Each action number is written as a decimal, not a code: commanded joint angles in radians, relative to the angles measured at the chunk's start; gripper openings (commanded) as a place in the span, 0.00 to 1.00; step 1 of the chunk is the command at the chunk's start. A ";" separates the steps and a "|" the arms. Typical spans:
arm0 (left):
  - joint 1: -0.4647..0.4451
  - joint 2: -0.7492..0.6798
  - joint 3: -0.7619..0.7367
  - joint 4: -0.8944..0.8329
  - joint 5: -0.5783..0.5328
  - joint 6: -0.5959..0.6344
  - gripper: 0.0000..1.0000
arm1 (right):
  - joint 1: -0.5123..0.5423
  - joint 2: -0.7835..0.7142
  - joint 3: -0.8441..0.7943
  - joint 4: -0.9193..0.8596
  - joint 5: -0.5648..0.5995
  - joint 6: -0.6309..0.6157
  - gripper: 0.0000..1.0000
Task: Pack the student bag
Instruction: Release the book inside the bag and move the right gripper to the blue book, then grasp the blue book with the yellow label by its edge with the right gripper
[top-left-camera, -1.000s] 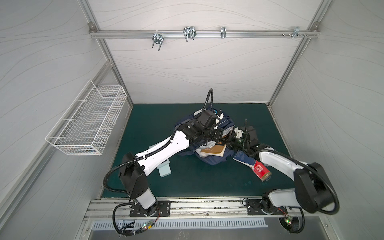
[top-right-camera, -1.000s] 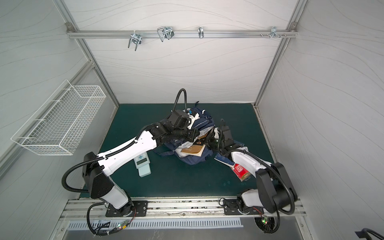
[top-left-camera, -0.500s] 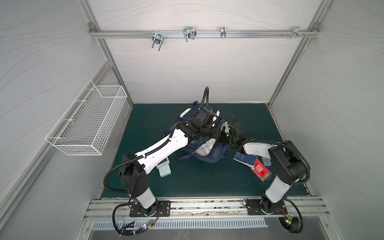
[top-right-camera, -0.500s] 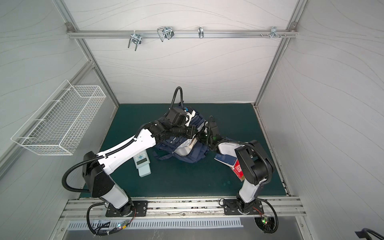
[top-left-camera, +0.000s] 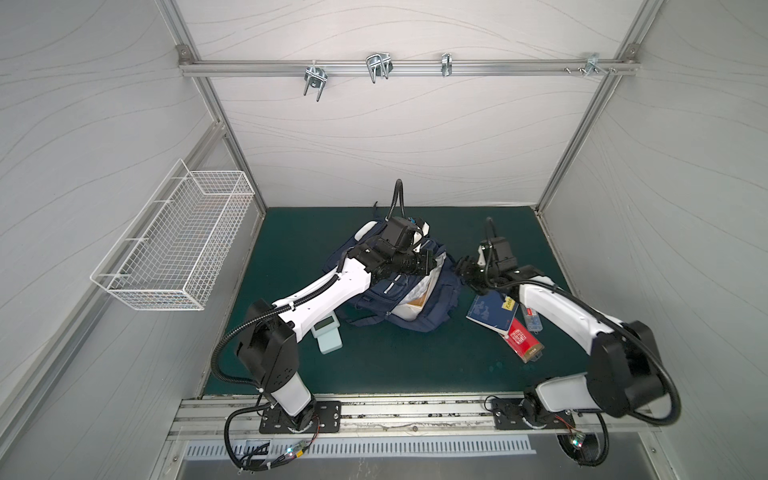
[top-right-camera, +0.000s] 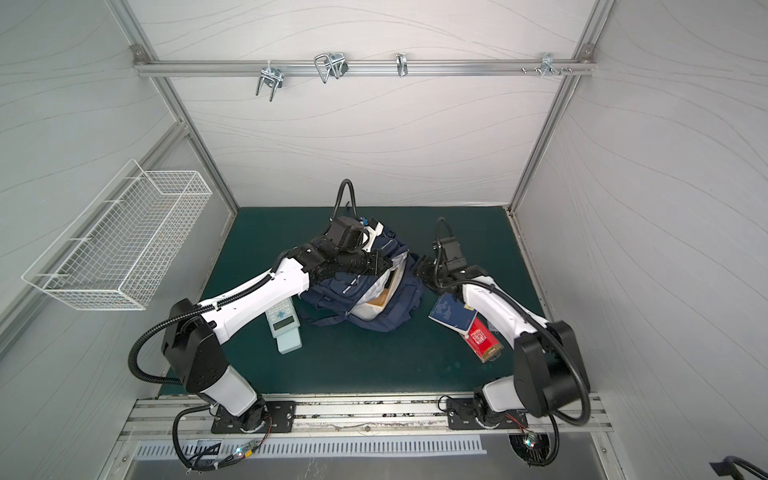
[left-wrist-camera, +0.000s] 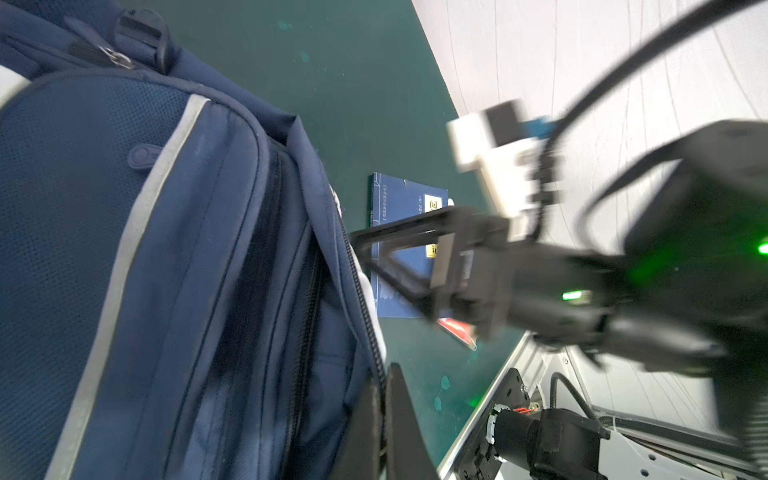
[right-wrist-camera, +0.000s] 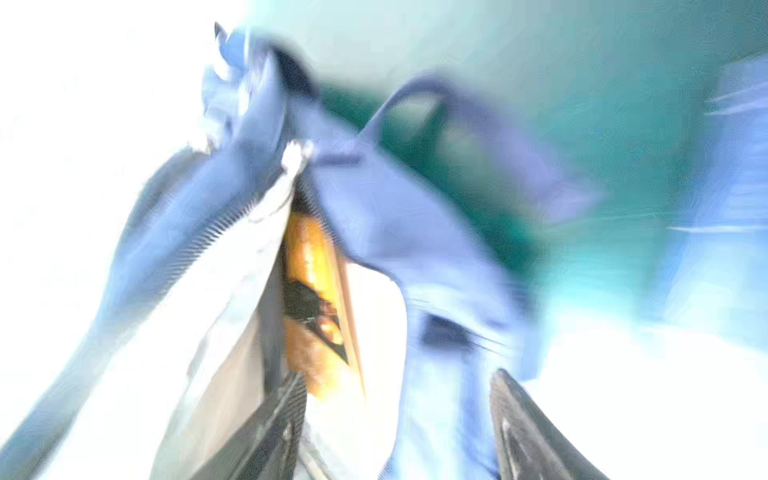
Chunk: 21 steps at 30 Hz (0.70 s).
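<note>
My left gripper (top-left-camera: 430, 264) is pinched tight on the zipper rim of the student bag (top-left-camera: 417, 320), lifting its mouth agape. The bag lies mid-scene on the green mat (top-left-camera: 395, 365), slightly toward the far wall. My right gripper (top-left-camera: 460, 267) hangs just right of the bag, jaws spread wide, gripping nothing — a blue book (top-left-camera: 492, 311) lies nearer, beside it.

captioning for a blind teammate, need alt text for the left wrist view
The navy student bag fills much of the picture, grey stripe and open zip showing, with the left gripper shut on its zip edge. Beside it the blurred right gripper points at the bag, in front of a blue book on the green mat.
</note>
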 joint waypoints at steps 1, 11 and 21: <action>-0.012 0.017 0.000 0.130 0.068 -0.010 0.00 | -0.079 -0.109 0.000 -0.403 0.099 -0.141 0.73; -0.090 0.053 -0.086 0.081 0.069 0.017 0.00 | -0.495 -0.171 -0.093 -0.480 -0.093 -0.272 0.75; -0.113 0.057 -0.121 0.093 0.082 0.002 0.00 | -0.565 -0.021 -0.168 -0.245 -0.154 -0.270 0.75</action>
